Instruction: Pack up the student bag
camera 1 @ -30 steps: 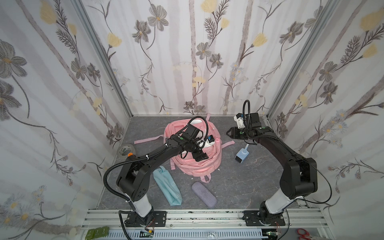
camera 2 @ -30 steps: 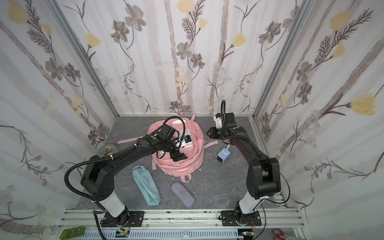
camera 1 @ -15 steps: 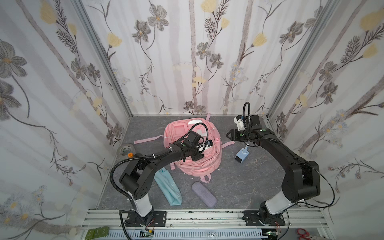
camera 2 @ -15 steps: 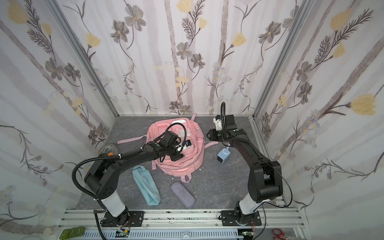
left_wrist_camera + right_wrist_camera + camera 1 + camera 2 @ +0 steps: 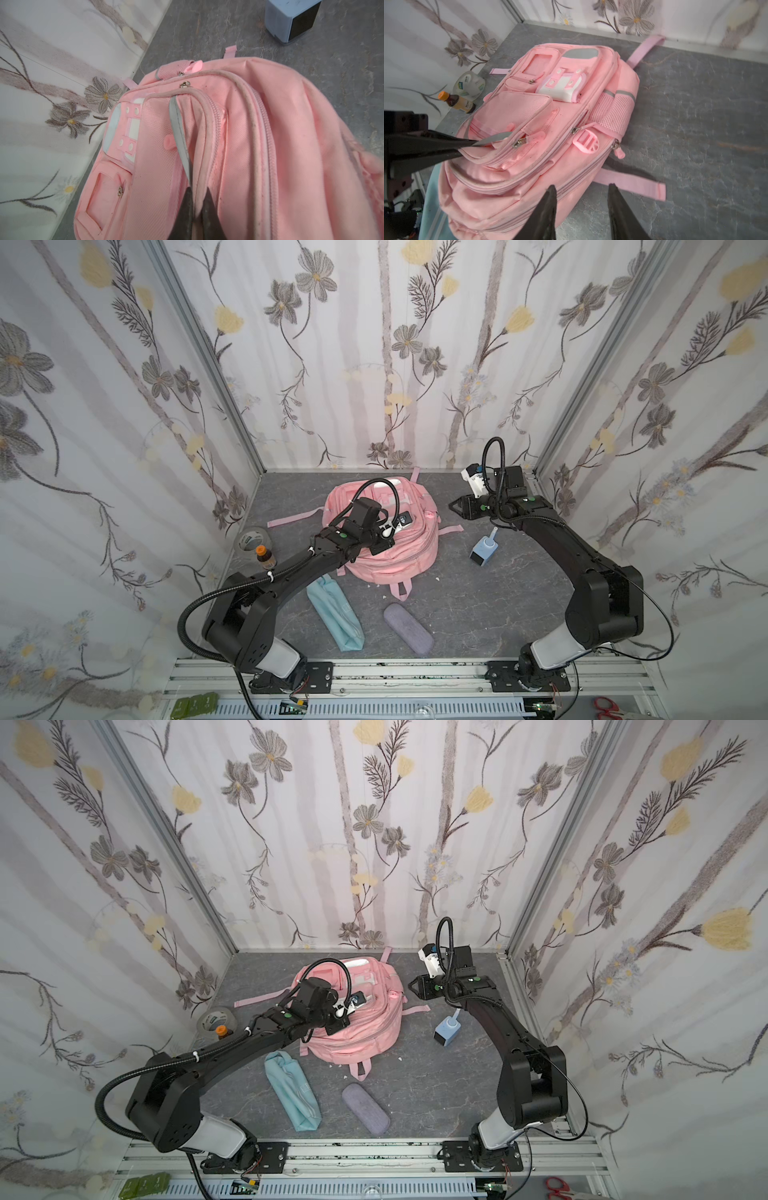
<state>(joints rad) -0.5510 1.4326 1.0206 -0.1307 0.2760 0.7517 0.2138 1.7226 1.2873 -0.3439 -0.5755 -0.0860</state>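
The student bag (image 5: 399,560) (image 5: 365,1036), a big pink backpack, lies face up in the middle of the grey table. My left gripper (image 5: 381,546) (image 5: 337,1026) rests on its front. In the left wrist view that gripper (image 5: 196,194) is shut on a fold of the bag (image 5: 291,124) beside a grey reflective strip (image 5: 178,128). In the right wrist view the left fingers (image 5: 446,145) pinch that front pocket's edge. My right gripper (image 5: 454,506) (image 5: 581,188) hangs open beside the right side of the bag (image 5: 550,166), holding nothing.
A light-teal pouch (image 5: 334,614) and a purple-grey case (image 5: 408,628) lie in front of the bag. A small blue box-shaped object (image 5: 482,549) stands to its right. A tape roll (image 5: 251,539) and an orange-capped bottle (image 5: 264,558) sit by the left wall.
My left gripper moved across the bag's front and closed on the pocket fold. My right gripper's jaws narrowed a little and it stayed near the bag's right side.
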